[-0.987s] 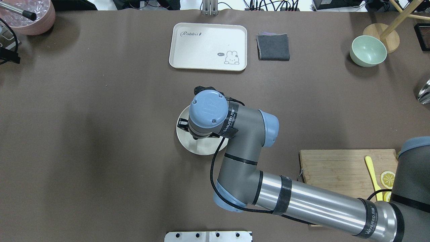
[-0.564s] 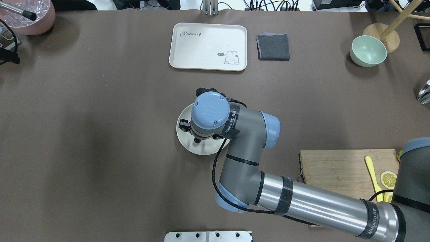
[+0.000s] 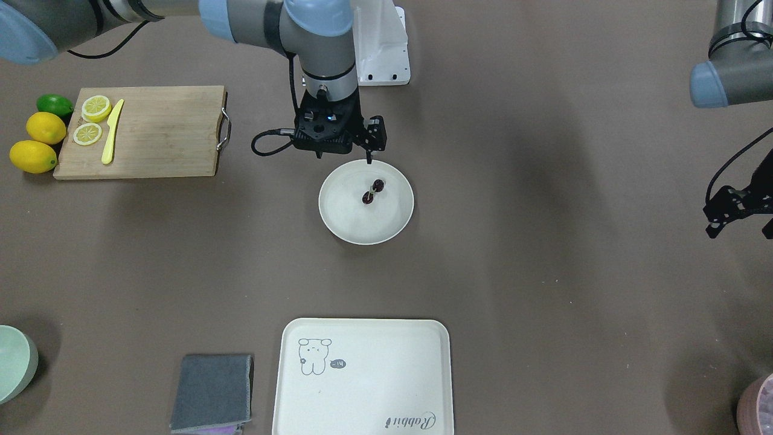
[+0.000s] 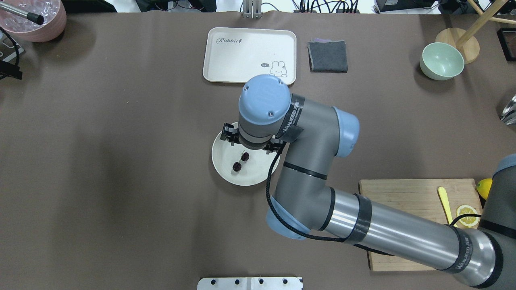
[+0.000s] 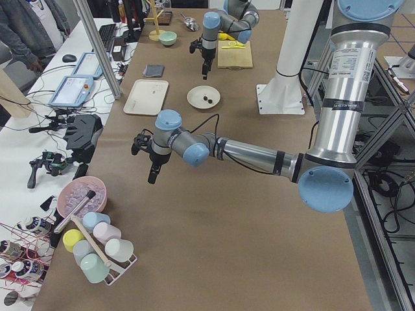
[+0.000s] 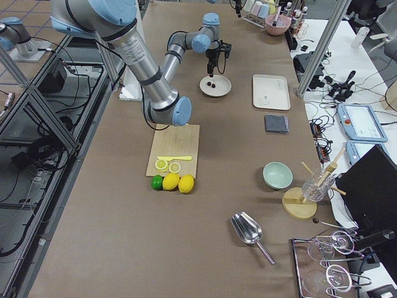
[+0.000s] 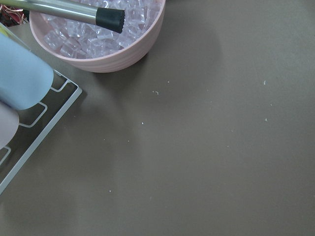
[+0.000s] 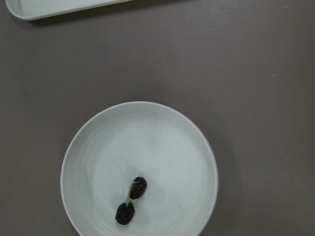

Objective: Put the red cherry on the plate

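The right hand (image 3: 343, 156) is seen spread wide and empty, raised above the plate (image 3: 344, 226). Below it the red cherry (image 3: 372, 191) is found lying inside the plate, off centre, its stem slanted. No further grasp is judged needed. The left hand (image 3: 740, 229), parted and empty, is parked well apart from the plate.

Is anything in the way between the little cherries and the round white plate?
No, nothing is in the way. The red cherry already lies inside the plate, resting on its floor. The right gripper hangs open above the plate's rim, holding nothing.
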You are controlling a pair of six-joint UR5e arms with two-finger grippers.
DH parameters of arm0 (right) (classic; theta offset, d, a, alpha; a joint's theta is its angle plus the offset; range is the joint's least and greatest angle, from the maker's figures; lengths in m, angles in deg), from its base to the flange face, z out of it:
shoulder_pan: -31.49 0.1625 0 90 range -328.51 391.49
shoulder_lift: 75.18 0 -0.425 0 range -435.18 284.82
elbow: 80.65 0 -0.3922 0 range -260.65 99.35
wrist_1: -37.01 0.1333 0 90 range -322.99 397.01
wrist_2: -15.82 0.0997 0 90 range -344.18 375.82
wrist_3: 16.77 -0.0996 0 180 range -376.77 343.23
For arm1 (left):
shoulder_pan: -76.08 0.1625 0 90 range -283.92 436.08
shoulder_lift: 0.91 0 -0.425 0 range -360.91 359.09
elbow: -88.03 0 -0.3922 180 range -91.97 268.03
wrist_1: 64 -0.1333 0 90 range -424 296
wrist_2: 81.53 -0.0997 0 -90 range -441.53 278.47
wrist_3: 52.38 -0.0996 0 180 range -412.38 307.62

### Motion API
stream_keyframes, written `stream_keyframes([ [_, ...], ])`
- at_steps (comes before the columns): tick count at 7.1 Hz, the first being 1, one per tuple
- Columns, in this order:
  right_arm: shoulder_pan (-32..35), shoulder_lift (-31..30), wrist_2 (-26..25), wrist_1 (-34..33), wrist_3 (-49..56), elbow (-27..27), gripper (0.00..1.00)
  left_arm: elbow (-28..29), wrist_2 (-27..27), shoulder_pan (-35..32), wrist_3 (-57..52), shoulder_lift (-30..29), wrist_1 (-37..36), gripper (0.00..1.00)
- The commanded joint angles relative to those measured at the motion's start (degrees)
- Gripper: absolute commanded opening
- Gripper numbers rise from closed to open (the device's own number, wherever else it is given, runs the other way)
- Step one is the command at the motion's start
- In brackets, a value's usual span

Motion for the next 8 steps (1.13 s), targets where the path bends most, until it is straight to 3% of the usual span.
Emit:
stream_keyframes([
  [1, 10.8, -7.7, 7.1, -11.2, 12.7, 12.3, 1.00, 0.0, 4.3, -4.1, -8.2, 1.9, -0.8, 0.98],
  [3, 23.4, -19.0, 12.1, -10.9, 37.2, 13.2, 1.00, 0.1, 10.0, -9.5, -17.5, 4.2, -2.9, 0.98],
  [5, 39.7, -29.5, 20.0, -10.6, 62.8, 10.4, 1.00, -0.2, 11.1, -14.7, -24.3, 4.3, -8.3, 0.98],
  [7, 51.2, -38.9, 20.7, -10.5, 82.4, 7.2, 1.00, -0.3, 11.9, -17.0, -24.7, 4.8, -10.2, 0.98],
  [8, 55.3, -40.2, 21.6, -10.5, 89.0, 3.0, 1.00, -0.4, 11.9, -17.6, -24.7, 5.6, -10.2, 0.98],
])
